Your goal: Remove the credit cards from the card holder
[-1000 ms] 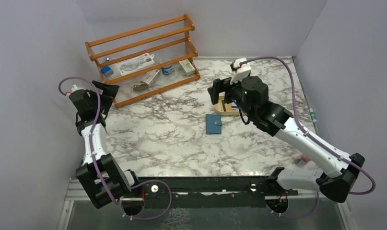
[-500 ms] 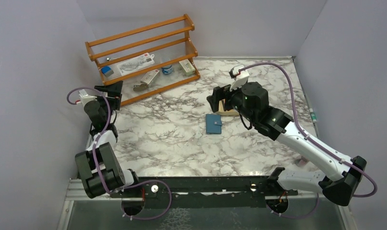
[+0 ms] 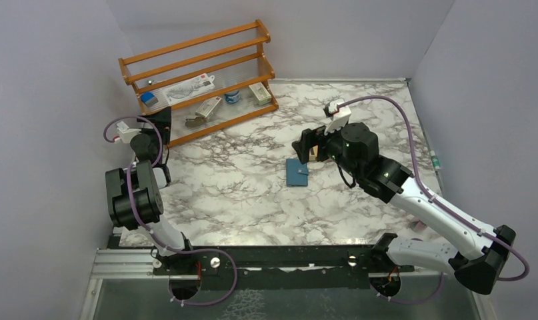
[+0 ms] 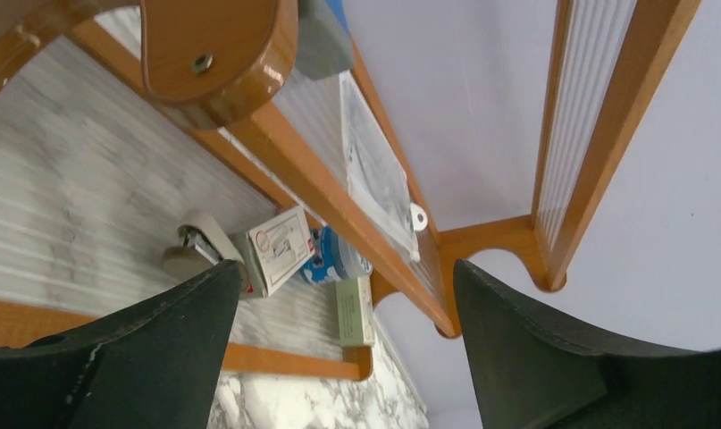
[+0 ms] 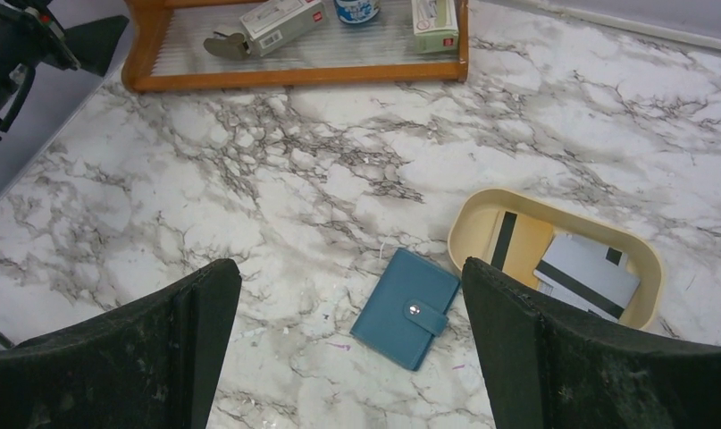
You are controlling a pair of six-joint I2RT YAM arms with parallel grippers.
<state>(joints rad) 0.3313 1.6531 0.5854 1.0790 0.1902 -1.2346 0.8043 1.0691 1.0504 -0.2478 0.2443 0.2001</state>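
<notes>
The teal card holder (image 3: 297, 172) lies shut on the marble table, its tab snapped; it also shows in the right wrist view (image 5: 406, 308). The yellow-orange credit card (image 5: 520, 250) and the whitish credit card (image 5: 585, 275) lie in the tan oval tray (image 5: 460, 234), to the right of the holder. My right gripper (image 3: 311, 145) is open and empty, hovering above the holder; in its own view (image 5: 346, 273) the holder sits between its fingers. My left gripper (image 3: 161, 121) is open and empty at the wooden rack's left end, and its own view (image 4: 343, 281) looks into the rack.
The orange wooden rack (image 3: 199, 73) stands at the back left with small boxes, a blue tin and a packet on its shelves; it also shows in the left wrist view (image 4: 339, 210). Grey walls enclose the table on three sides.
My left arm has reached a little further out from its base, its gripper staying near the rack's left end. My right gripper has drawn back off the tray toward the holder.
</notes>
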